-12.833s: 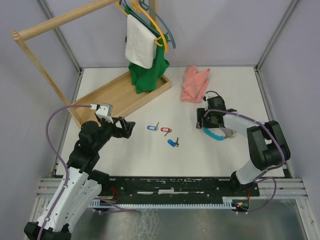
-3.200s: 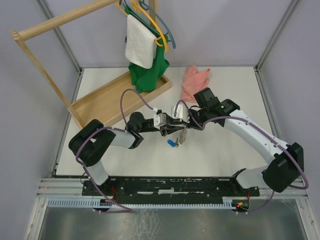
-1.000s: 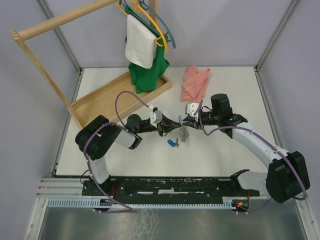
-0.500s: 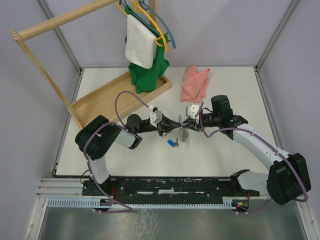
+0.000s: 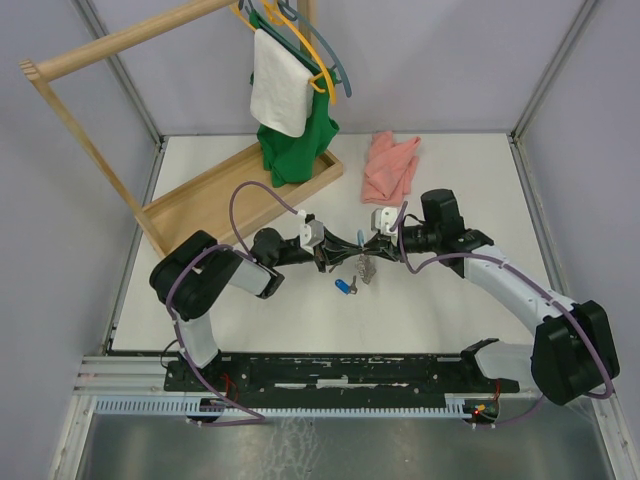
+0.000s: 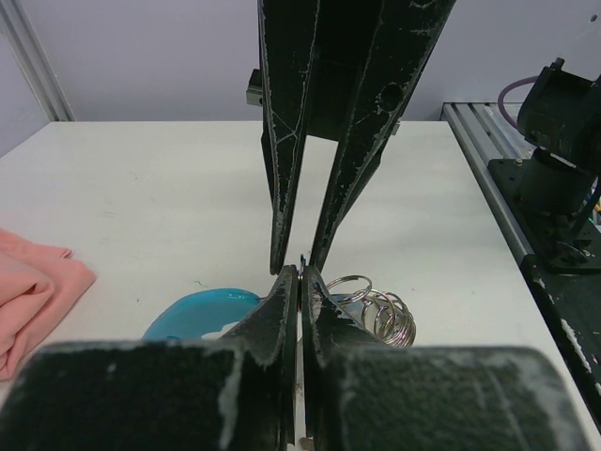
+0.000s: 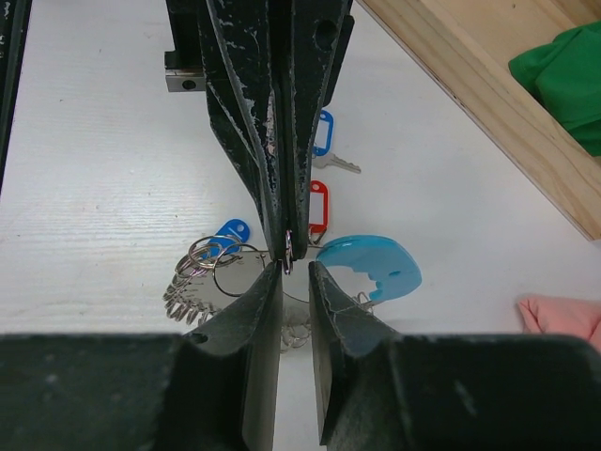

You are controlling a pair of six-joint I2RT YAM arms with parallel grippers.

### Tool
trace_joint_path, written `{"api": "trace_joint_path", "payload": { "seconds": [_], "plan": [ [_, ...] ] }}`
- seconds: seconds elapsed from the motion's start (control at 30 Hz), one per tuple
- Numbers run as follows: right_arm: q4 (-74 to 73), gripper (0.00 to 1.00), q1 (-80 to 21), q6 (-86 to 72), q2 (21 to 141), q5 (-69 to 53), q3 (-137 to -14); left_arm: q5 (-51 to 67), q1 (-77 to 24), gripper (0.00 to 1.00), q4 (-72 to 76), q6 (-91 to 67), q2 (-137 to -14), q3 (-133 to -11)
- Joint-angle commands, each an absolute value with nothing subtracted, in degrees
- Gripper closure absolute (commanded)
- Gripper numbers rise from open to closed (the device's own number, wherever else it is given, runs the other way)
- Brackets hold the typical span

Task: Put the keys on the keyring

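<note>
At the table's middle my left gripper (image 5: 338, 255) (image 6: 300, 277) is shut on a thin wire ring of the keyring (image 5: 365, 268). The keyring's silvery coils (image 7: 202, 272) (image 6: 380, 315) and bright blue curved section (image 7: 371, 268) (image 6: 202, 310) spread below the jaws. Tip to tip with it, my right gripper (image 5: 368, 247) (image 7: 296, 268) stands open, a narrow gap between its fingers and the pinched ring at that gap's mouth. The keys lie on the table under the grippers: a blue-tagged one (image 7: 322, 132), a red-tagged one (image 7: 318, 202) and another blue-tagged one (image 7: 228, 232) (image 5: 345, 287).
A pink cloth (image 5: 390, 165) lies behind the right arm. A wooden rack with a tray base (image 5: 235, 195) stands at the back left, carrying a green garment (image 5: 295, 150) and a white towel (image 5: 278, 90) on hangers. Metal frame posts mark the table's corners.
My right gripper has edged left toward the left gripper's tips and its jaws have narrowed a lot. The left gripper has moved to the middle and shut on the ring.
</note>
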State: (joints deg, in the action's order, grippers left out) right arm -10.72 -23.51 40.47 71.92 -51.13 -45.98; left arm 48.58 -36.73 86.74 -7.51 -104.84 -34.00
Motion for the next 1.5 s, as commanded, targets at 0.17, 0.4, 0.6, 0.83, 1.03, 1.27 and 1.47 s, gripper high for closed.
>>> {"api": "trace_joint_path", "payload": {
  "seconds": [0.17,0.4,0.6,0.83,1.03,1.27,1.47],
  "plan": [
    [-7.5,0.75,-23.4,39.7,72.7,-52.6,-46.5,49.1,-36.9,0.97,99.1,-8.9,-101.8,-34.9],
    [-4.1,0.78,-23.4,36.8,72.8,-55.4,-46.2,49.3,-37.2,0.97,99.1,-9.1,-102.5,-35.2],
    [-4.7,0.87,-23.3,36.8,72.7,-55.0,-46.2,49.3,-37.6,0.97,99.1,-9.2,-102.7,-35.4],
    [-17.1,0.99,-23.4,45.0,71.7,-50.3,-50.3,48.0,-37.6,0.79,99.0,-8.3,-102.0,-33.4],
    [-27.4,0.99,-23.5,48.1,70.0,-43.3,-53.5,46.1,-37.6,0.69,93.9,-6.7,-99.3,-30.9],
    [-31.5,0.99,-24.6,53.3,65.8,-35.7,-53.4,37.8,-37.8,0.60,79.8,-4.2,-91.0,-25.7],
    [-30.9,0.99,-26.4,59.7,62.3,-29.6,-52.9,30.4,-38.3,0.59,64.7,-5.1,-84.9,-24.9]
  ]
}}
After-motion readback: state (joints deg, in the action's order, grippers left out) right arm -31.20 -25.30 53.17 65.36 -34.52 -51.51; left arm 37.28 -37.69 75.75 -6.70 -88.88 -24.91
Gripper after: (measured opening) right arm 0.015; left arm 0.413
